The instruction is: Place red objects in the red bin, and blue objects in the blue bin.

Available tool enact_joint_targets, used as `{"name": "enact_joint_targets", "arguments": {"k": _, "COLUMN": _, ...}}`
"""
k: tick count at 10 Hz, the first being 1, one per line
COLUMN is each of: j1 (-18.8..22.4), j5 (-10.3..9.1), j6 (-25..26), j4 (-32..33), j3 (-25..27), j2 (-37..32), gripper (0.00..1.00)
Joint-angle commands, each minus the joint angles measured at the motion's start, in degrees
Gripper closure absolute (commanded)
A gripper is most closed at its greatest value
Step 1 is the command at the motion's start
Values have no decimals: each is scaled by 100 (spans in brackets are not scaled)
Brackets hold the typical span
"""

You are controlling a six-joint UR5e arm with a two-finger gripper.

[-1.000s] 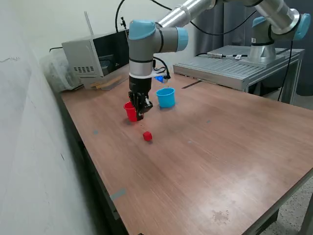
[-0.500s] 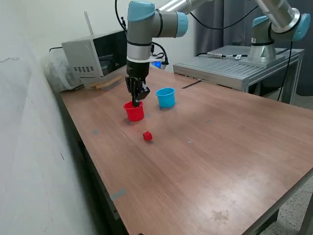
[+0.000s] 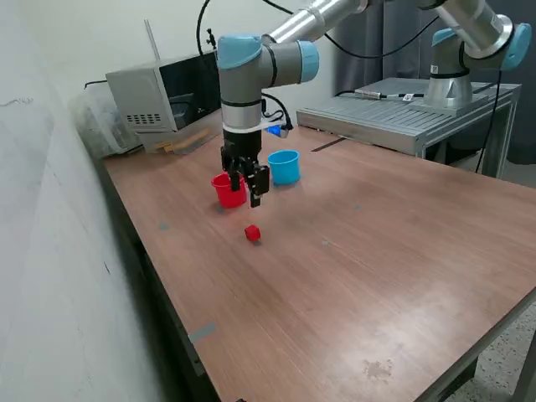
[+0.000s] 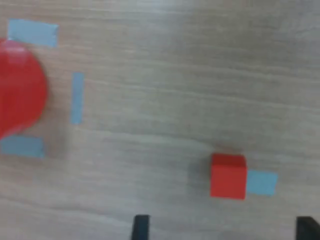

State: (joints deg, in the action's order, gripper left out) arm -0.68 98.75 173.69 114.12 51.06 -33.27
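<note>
One red cube (image 3: 252, 233) lies on the wooden table (image 3: 352, 251), in front of the red cup (image 3: 228, 191). It also shows in the wrist view (image 4: 228, 175), next to a blue tape mark. The red cup's rim shows at the wrist view's edge (image 4: 17, 90). The light blue cup (image 3: 284, 167) stands to the exterior view's right of the red cup. My gripper (image 3: 254, 191) hangs beside the red cup, above the table, open and empty; its two fingertips (image 4: 141, 227) show apart in the wrist view. The second red cube and the dark blue cubes are out of view.
A grey box-like appliance (image 3: 159, 96) and a plastic bag (image 3: 100, 126) stand at the table's back left. A second robot arm (image 3: 456, 59) and a metal bench (image 3: 402, 113) stand behind the table. A wall (image 3: 50, 251) runs along the exterior view's left.
The gripper was over the red cup half a second ago; it has come down and moved right and forward, toward the loose red cube, with its fingers open.
</note>
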Motion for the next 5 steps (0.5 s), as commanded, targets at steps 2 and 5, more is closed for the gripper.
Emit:
{"name": "enact_joint_targets", "arguments": {"k": 2, "j1": 24, "j5": -198, "j6": -81, "j4": -179, "j3": -123, "j2": 348, "gripper": 0}}
{"name": "enact_joint_targets", "arguments": {"k": 5, "j1": 24, "j5": -207, "j6": -107, "j4": -171, "j3": -97, "j2": 505, "gripper": 0}}
